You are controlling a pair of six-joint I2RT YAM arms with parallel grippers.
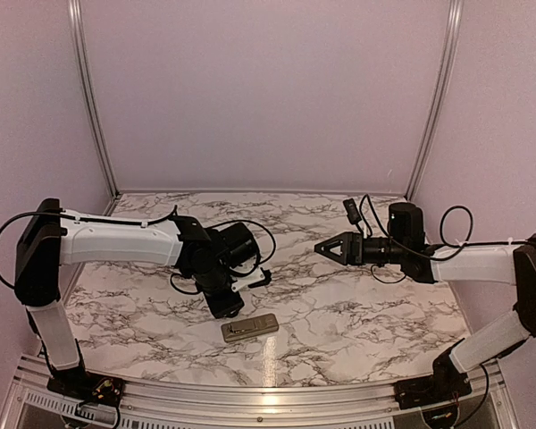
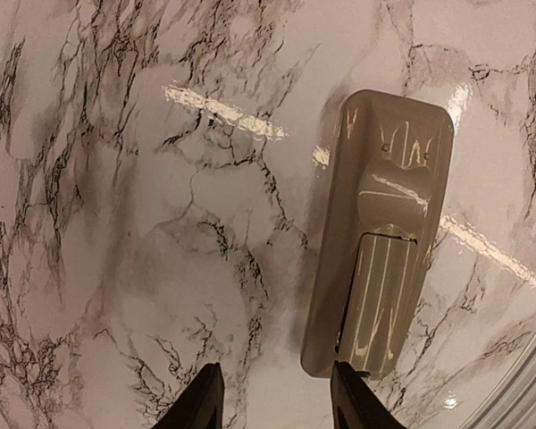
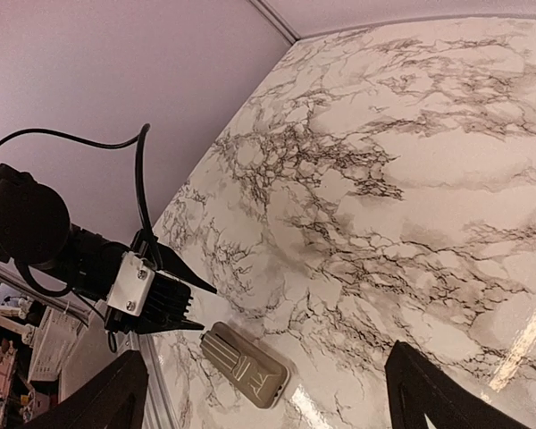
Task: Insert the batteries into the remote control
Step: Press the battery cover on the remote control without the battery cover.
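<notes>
Remote control (image 2: 380, 232) lies on its face on the bench (image 1: 357, 313), greyish-tan back turned up. It sits just ahead of the left jaws and off to one side, in line with the right-hand fingertip (image 2: 355, 404) of the wrist view rather than with the gap. Its near short end meets that fingertip in the picture, but whether they touch cannot be told. The left jaws stand partly apart and point down at the bench, with only bare bench between them and nothing in their hold.

The right jaws hang well apart from the remote, off to its far side and raised above the bench. They are spread wide, with nothing gripped. From their wrist view the remote shows small and far ahead, beside the other arm's black fingers (image 3: 183, 277).

The remote's back carries a ribbed panel on the half nearer the left jaws, with a smooth raised hump beyond it. A dark slit runs along one edge of the panel; what lies under it is hidden. The remote is a slim rounded rectangle of glossy plastic, and the bench is shiny white marble-pattern with dark veins.
</notes>
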